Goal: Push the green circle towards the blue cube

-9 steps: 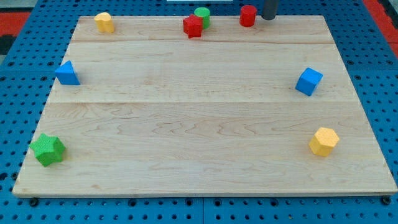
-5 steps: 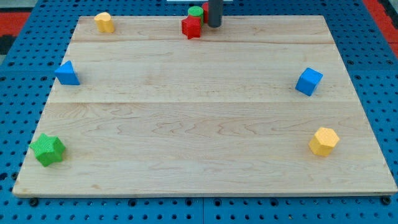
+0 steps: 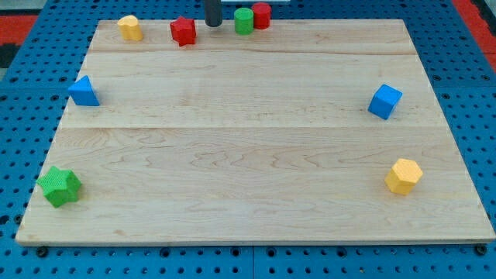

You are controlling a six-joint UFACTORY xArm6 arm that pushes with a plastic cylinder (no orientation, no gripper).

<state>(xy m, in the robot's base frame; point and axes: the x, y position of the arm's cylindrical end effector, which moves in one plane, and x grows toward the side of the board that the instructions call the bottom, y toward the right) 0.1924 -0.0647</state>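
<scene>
The green circle stands at the board's top edge, touching a red cylinder on its right. The blue cube sits far off at the view's right, about mid-height. My tip is at the top edge, just left of the green circle and right of a red star-shaped block, with a small gap to each.
A yellow block sits at the top left. A blue triangle is at the left edge, a green star at the bottom left, and a yellow hexagon at the bottom right. The wooden board lies on blue pegboard.
My tip swept left along the top edge, from right of the red cylinder to left of the green circle. The red cylinder was pushed left against the green circle. The red star slid left.
</scene>
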